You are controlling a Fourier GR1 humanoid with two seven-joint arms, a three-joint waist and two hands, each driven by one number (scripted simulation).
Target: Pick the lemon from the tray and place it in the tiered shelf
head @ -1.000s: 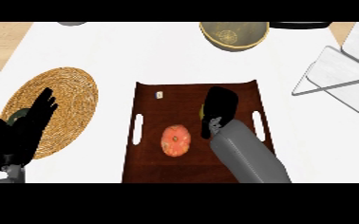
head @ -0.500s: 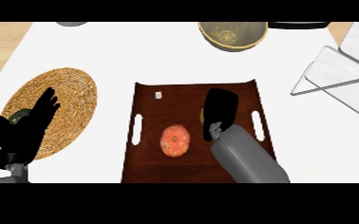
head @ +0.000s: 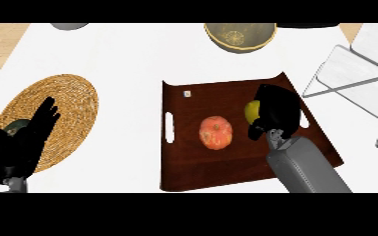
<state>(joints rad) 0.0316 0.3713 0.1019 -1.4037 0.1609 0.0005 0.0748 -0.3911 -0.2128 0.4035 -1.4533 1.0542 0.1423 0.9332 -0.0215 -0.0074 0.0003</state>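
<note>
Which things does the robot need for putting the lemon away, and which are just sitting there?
For the job:
- lemon
- tray
- tiered shelf
- right hand, curled over the lemon

Just lying about:
- orange-red fruit on the tray
- bowl
- woven mat
- left hand, resting open at the lower left

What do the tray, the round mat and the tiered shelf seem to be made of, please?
The tray looks like smooth, dark stained wood: deep red-brown surface, cut-out handles. The round mat looks like woven straw or rattan, matte: golden concentric rings. The tiered shelf is pale grey with thin flat panels, perhaps painted metal or plastic; the look leaves that open.
</note>
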